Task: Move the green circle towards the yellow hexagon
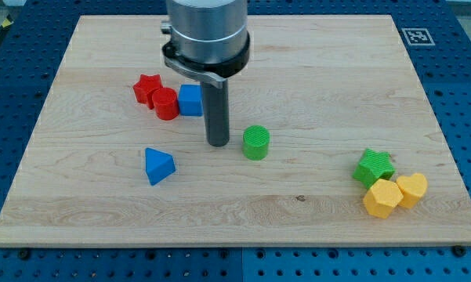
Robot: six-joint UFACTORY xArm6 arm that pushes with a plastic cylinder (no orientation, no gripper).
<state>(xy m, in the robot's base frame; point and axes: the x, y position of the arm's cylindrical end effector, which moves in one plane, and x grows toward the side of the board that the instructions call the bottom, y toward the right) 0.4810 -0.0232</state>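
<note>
The green circle [256,142] stands near the middle of the wooden board. The yellow hexagon [382,198] lies at the view's lower right, touching a green star [373,166] above it and a yellow heart [412,189] to its right. My tip [218,144] rests on the board just left of the green circle, with a small gap between them.
A red star [147,88], a red cylinder [165,103] and a blue cube [190,100] cluster at the view's upper left, just left of the rod. A blue triangle [158,165] lies lower left. The board [298,47] sits on a blue perforated base.
</note>
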